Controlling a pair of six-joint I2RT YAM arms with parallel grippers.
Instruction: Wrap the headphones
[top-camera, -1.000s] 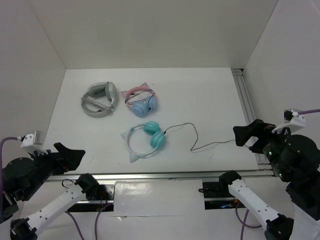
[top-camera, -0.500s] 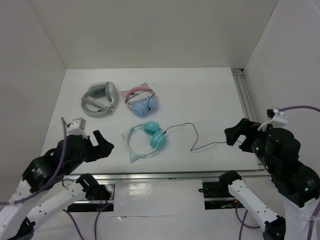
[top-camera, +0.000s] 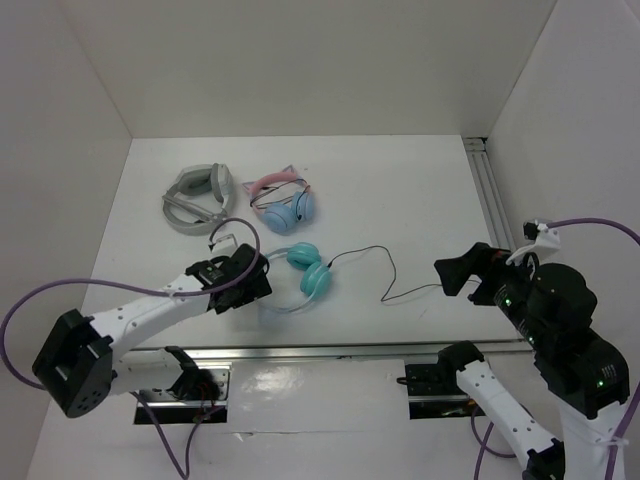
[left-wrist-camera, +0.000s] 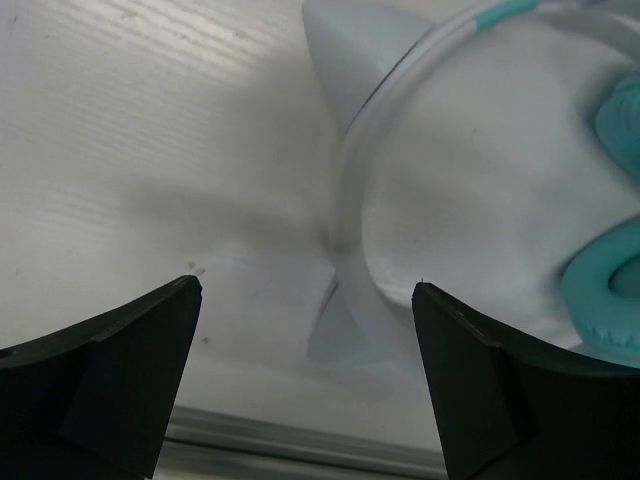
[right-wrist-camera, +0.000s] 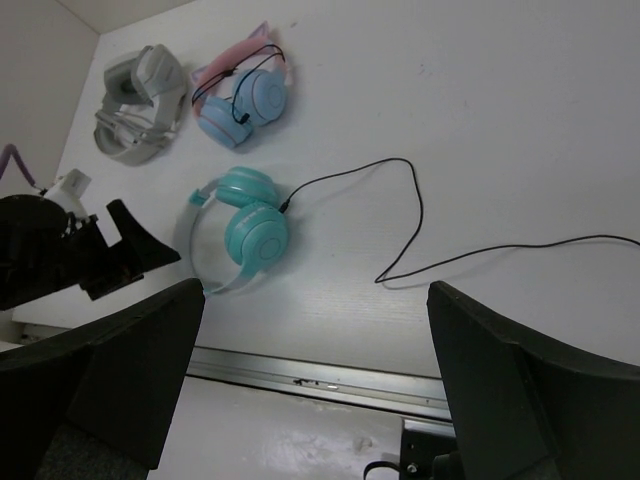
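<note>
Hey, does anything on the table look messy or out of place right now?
Only the teal headphones stand out: their black cable trails loose across the table, unwrapped. Nothing looks damaged or spilled.

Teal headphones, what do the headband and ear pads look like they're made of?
Headband: likely frosted translucent plastic; it looks milky, semi-clear and smooth. Ear pads: probably soft matte teal leatherette, judging by the rounded, cushioned edges.

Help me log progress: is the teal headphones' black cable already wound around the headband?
No, the black cable trails loose across the table, running away from the teal headphones in an open curve.
</note>
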